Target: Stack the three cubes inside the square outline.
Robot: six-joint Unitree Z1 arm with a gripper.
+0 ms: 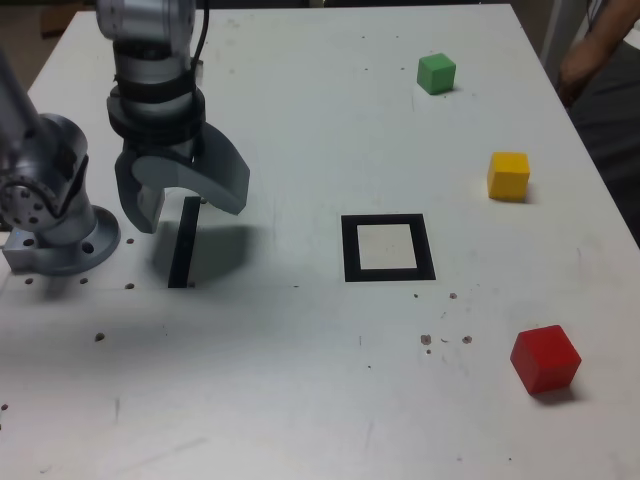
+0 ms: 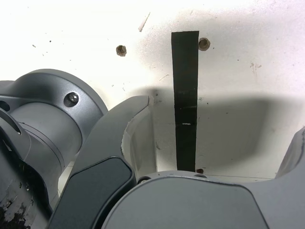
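Hand [image 1: 183, 203] is spread wide and empty, hanging over the black strip [image 1: 184, 241] at the exterior view's left, while the square [image 1: 388, 248] sits bare mid-worktop [image 1: 300, 380] and the green [image 1: 436, 73], yellow [image 1: 508, 175] and red [image 1: 545, 358] cubes lie scattered along the right, well apart.

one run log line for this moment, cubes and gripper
gripper: open, empty, above black strip | square outline: empty | red cube, yellow cube, green cube: apart, unstacked
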